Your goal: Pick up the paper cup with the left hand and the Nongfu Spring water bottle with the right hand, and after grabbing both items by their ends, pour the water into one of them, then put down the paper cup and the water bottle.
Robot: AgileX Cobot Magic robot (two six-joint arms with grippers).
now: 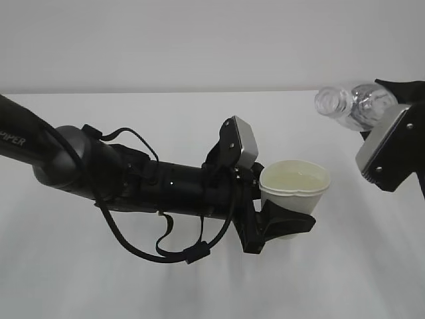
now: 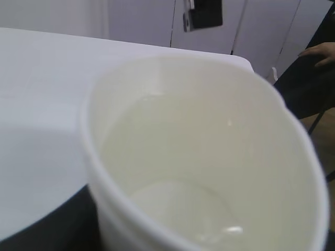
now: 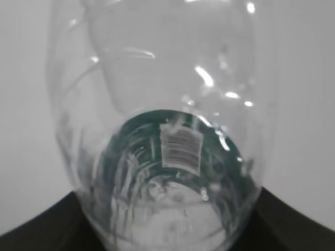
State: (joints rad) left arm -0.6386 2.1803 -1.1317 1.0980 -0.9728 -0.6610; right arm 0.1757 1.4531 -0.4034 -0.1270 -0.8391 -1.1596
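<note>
Claw grip first: the left claw (image 1: pixel 282 222) clasps the cup (image 1: pixel 294 187) near its base, upright, rim up, above the surface (image 1: pixel 199 286). Up and right of the cup, well apart, the right claw (image 1: pixel 392 143) holds the bottle (image 1: pixel 354 105) by its end, neck tilted toward the cup.

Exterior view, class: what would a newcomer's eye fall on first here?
The white paper cup, held upright above the table in the left hand, sits mid-frame with liquid inside. At upper right, the right hand holds the clear water bottle tipped sideways, neck pointing left, above and right of the cup.
</note>
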